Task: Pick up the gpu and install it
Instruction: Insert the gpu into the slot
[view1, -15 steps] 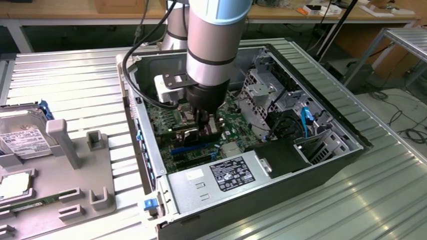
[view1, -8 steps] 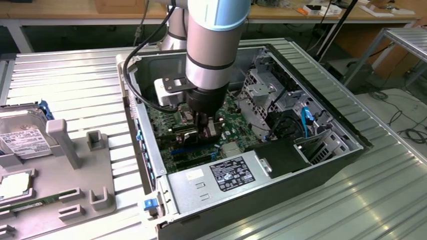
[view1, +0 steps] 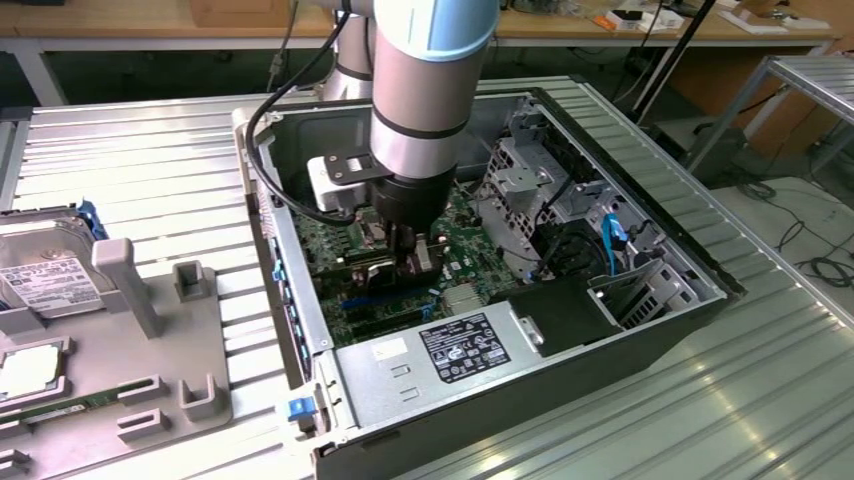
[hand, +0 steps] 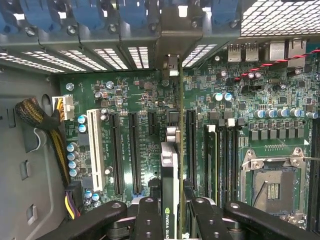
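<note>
Exterior view, far left: hard drive (view1: 47, 268) on grey tray (view1: 154, 340). Centre: open case (view1: 694, 265), motherboard (view1: 465, 215), power supply (view1: 447, 350). Gripper (view1: 400, 258) inside case, part-closed, clamping gpu (hand: 169, 172) edge-on over the slots (hand: 134, 150).

exterior: high, off a corner of the open case (view1: 667, 330), looking down, mid-range | wrist: close over motherboard (hand: 135, 85) (view1: 320, 240), straight down along gpu (hand: 169, 190) | shared: motherboard

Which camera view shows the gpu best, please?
The wrist view: the gpu sits edge-on in the gripper, above the motherboard. In the exterior view the arm hides most of it.
</note>
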